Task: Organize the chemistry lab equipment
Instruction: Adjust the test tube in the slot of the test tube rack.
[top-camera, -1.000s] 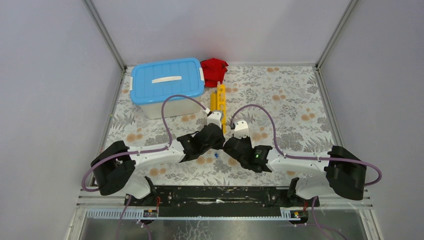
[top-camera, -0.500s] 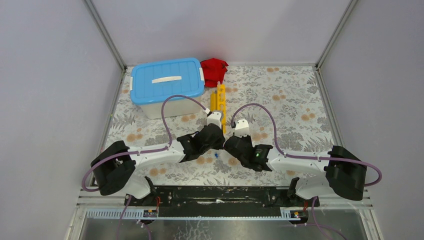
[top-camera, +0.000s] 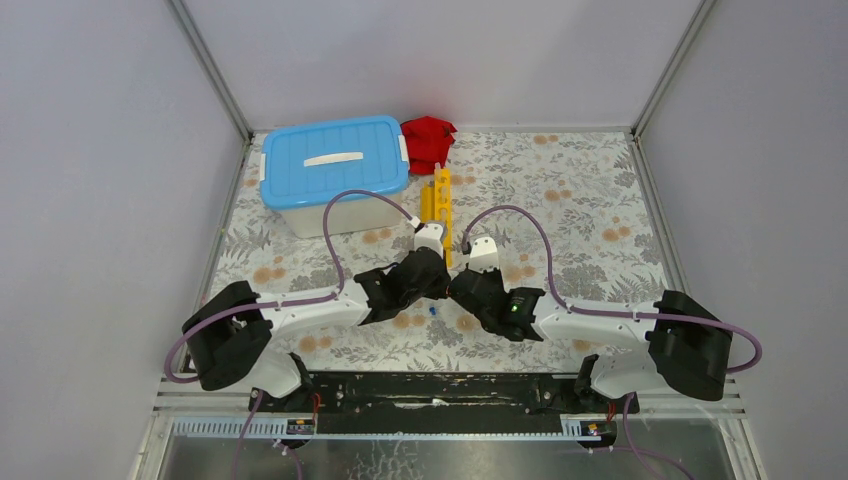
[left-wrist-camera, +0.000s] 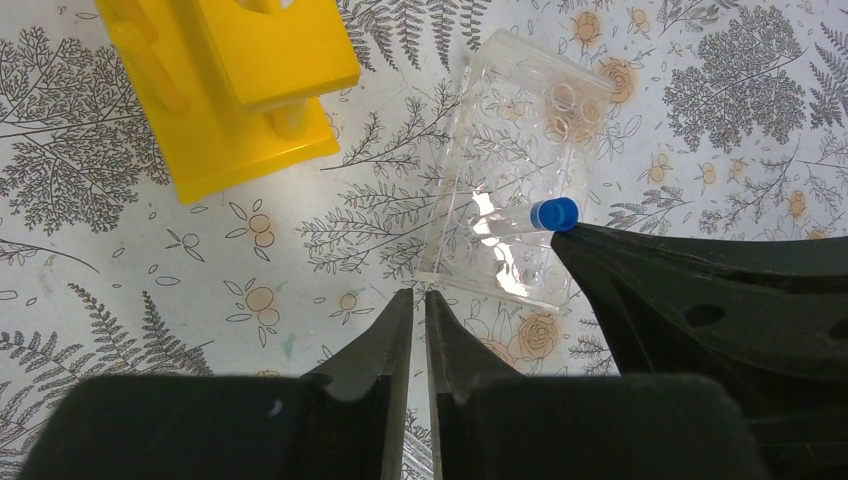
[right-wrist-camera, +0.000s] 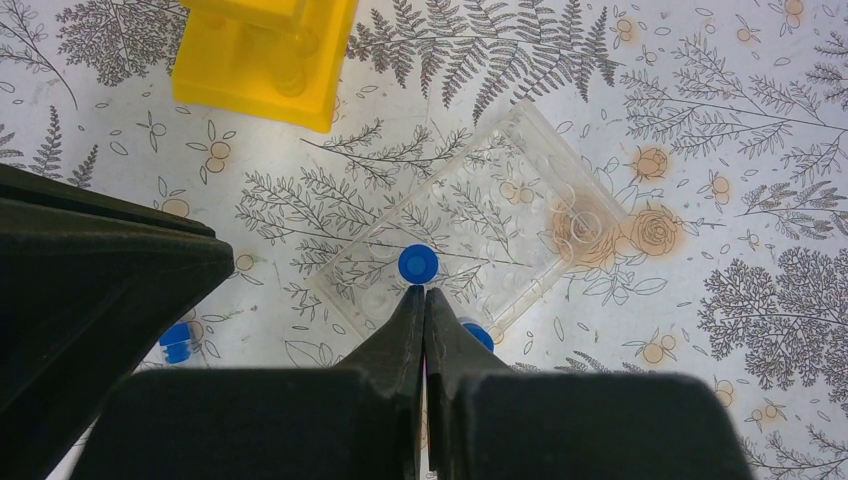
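Observation:
A clear tube holder (right-wrist-camera: 500, 225) lies flat on the floral table between my two grippers, also in the left wrist view (left-wrist-camera: 510, 170). One blue-capped tube (right-wrist-camera: 418, 264) stands in it. My right gripper (right-wrist-camera: 423, 290) is shut, its tips at the near edge of that cap and nothing between them. A second blue cap (right-wrist-camera: 481, 336) peeks out beside its right finger, and another tube (right-wrist-camera: 178, 342) lies on the table to the left. My left gripper (left-wrist-camera: 418, 293) is shut and empty, just short of the holder's near edge. The yellow holed rack (top-camera: 438, 205) lies just beyond.
The white tub with the blue lid (top-camera: 335, 160) stands at the back left, with a red cloth (top-camera: 428, 140) beside it. Both wrists meet over the table's middle (top-camera: 447, 285). A small blue-capped tube (top-camera: 432, 311) lies under them.
The right arm has edged slightly forward and to the left. Nothing else has visibly moved, and both grippers stay shut.

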